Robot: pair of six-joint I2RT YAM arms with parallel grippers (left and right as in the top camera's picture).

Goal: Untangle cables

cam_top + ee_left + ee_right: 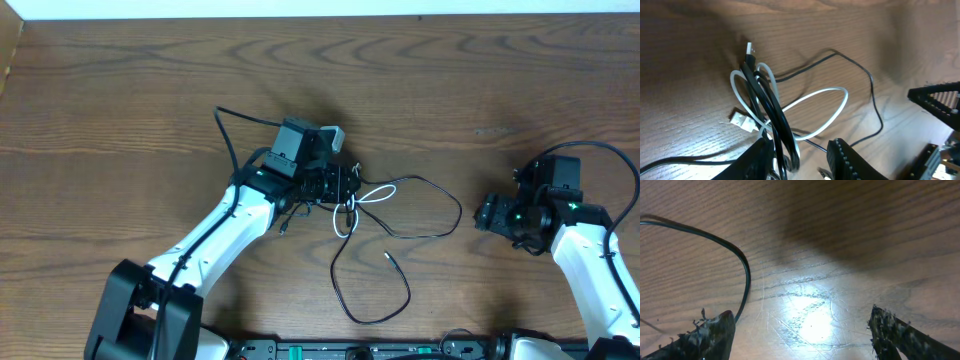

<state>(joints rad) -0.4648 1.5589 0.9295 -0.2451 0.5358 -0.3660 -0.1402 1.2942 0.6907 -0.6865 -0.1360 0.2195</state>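
Note:
The thin black cable (460,212) and the thin white cable (375,193) lie tangled at the table's middle. The black one runs in wide loops to the right and toward the front. My left gripper (345,185) sits over the knot. In the left wrist view its jaws (802,162) are open, with black loops (775,110) between them, against the left finger. The white loop (845,100) and a white plug (740,120) lie just beyond. My right gripper (483,213) is open and empty (800,335) right of the loops; a black strand (747,275) passes by its left finger.
The wooden table (120,100) reaches to a white edge at the back. A thicker black cord (225,130) belonging to the left arm arcs behind its wrist. The loose black plug end (388,256) lies toward the front.

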